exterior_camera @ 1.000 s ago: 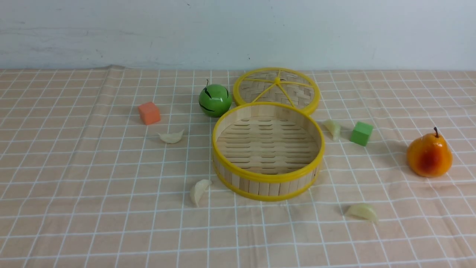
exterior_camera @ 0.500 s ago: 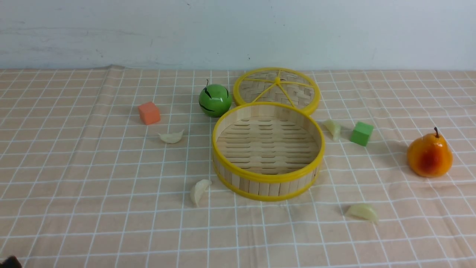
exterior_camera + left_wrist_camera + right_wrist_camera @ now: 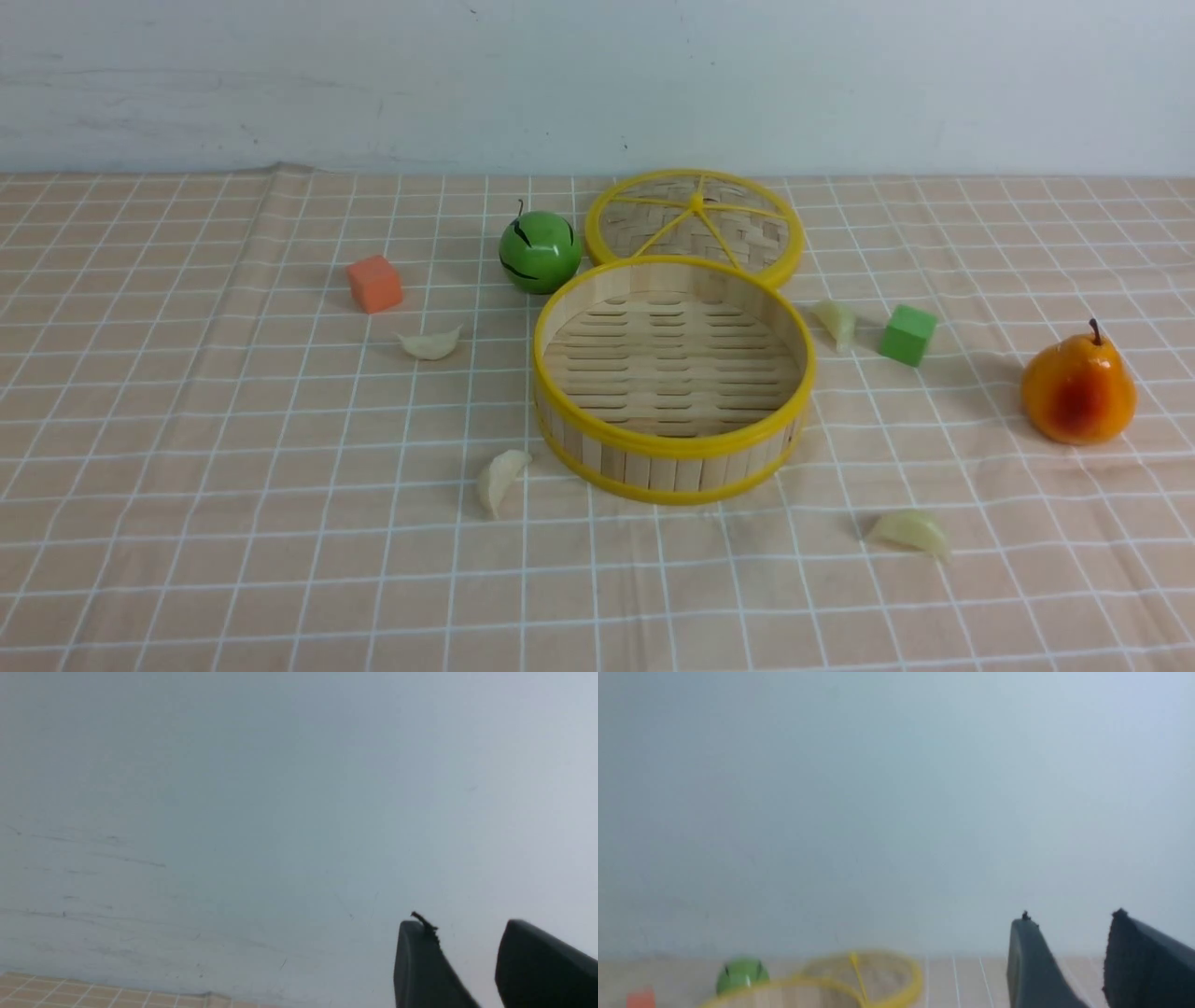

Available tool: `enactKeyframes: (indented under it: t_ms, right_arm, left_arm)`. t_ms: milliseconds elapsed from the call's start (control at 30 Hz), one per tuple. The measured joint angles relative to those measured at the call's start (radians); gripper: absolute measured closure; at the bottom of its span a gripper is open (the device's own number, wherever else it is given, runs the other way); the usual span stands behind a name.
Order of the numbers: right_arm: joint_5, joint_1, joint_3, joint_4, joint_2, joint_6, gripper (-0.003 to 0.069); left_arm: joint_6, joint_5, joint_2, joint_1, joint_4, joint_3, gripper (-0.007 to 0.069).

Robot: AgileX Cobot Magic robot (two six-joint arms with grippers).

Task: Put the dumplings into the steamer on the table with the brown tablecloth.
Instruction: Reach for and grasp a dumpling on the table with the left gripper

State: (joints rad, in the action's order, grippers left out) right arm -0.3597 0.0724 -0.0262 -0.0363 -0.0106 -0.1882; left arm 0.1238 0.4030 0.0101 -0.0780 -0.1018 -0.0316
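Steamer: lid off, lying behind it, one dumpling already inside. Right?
Not quite. The front view shows the steamer empty; all four dumplings lie on the tablecloth around it. The lid is off, behind it.

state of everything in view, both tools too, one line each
steamer, uncovered, empty, upright
lid, off, flat behind the steamer
dumplings, all four loose on the tablecloth, none inside
pear, upright
green fruit, upright, stem up
orange cube, resting on tablecloth
green cube, resting on tablecloth
left tool, open, empty
right tool, open, empty
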Motion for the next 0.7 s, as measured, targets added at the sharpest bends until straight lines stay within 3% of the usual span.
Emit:
enactKeyframes:
  t_ms: [67,167,367,400,600,700]
  right_arm:
    - [-0.059,0.000,0.000,0.002,0.000,-0.031,0.0419]
    - [-0.215,0.000,0.000,0.028,0.000,-0.066,0.0419]
    - [-0.200,0.000,0.023,0.046,0.000,-0.067,0.0433]
    - [-0.195,0.000,0.032,0.046,0.000,-0.067,0.0435]
    - [0.005,0.000,0.217,0.048,0.073,-0.058,0.0617]
    - [0.152,0.000,0.289,0.048,0.194,0.013,0.0676]
  left_arm:
    - [0.033,0.012,0.000,0.000,0.000,0.000,0.0387]
    - [0.193,0.023,0.000,0.000,-0.004,0.000,0.0387]
    - [0.477,0.035,0.000,0.000,-0.003,0.033,0.0396]
    - [0.481,0.032,0.000,0.000,-0.001,0.044,0.0398]
    - [0.482,-0.086,-0.118,0.000,0.066,0.297,0.0544]
    - [0.429,-0.170,-0.279,0.000,0.086,0.424,0.0638]
